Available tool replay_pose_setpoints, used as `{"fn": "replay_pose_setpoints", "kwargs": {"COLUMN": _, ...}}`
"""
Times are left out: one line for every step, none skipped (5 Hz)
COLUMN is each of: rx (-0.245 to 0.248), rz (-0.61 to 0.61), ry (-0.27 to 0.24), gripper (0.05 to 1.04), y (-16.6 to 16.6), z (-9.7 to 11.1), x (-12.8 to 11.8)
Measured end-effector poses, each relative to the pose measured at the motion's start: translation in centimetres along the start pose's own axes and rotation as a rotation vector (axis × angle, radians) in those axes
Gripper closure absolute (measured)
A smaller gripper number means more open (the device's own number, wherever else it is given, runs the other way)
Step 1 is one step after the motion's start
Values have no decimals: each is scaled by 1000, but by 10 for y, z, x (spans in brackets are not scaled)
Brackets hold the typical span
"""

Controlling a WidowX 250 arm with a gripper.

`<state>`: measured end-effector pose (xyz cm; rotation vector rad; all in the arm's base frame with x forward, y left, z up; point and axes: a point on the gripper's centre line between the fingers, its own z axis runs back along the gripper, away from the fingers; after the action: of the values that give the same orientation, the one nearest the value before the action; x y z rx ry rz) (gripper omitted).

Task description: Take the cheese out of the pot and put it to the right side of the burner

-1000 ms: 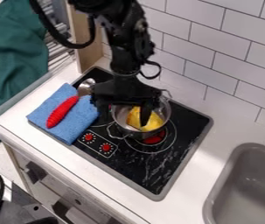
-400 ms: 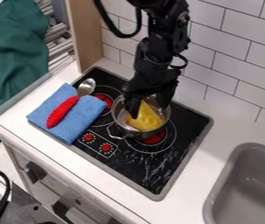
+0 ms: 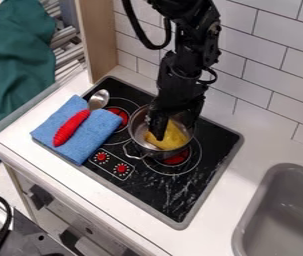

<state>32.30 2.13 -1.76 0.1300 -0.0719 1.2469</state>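
Lowered: black pincer | smooth yellow cheese | inside shiny metal pot

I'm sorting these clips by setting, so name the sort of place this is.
Probably a toy kitchen: a black stovetop with red burners and knobs, a grey sink beside it, and white tiles on the wall behind.

A white countertop holds a glossy black cooktop with a grey rim, two red-centred burners and two red knobs on its near side, and at the right a grey rectangular sink is set into it. On the cooktop, a folded blue cloth towel lies at the left, and a round silver metal pot stands partly over the right burner.
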Motion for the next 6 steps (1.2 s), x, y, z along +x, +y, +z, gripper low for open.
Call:
{"fn": "replay_pose_setpoints", "kwargs": {"rx": 32, "rz": 13, "ry": -13, "gripper": 82, "y": -2, "z": -10, "x": 4}}
{"fn": "replay_pose_setpoints", "kwargs": {"rx": 53, "rz": 47, "ry": -32, "gripper": 82, "y": 1, "z": -14, "x": 8}}
{"fn": "replay_pose_setpoints", "kwargs": {"rx": 58, "rz": 43, "ry": -34, "gripper": 127, "y": 0, "z": -23, "x": 13}}
{"fn": "replay_pose_setpoints", "kwargs": {"rx": 45, "rz": -82, "ry": -42, "gripper": 351, "y": -3, "z": -24, "x": 16}}
{"fn": "replay_pose_setpoints", "kwargs": {"rx": 59, "rz": -212, "ry": -74, "gripper": 357, "y": 2, "z": -20, "x": 17}}
{"fn": "replay_pose_setpoints", "kwargs": {"rx": 4, "rz": -427, "ry": -132, "gripper": 357, "y": 4, "z": 7, "x": 20}}
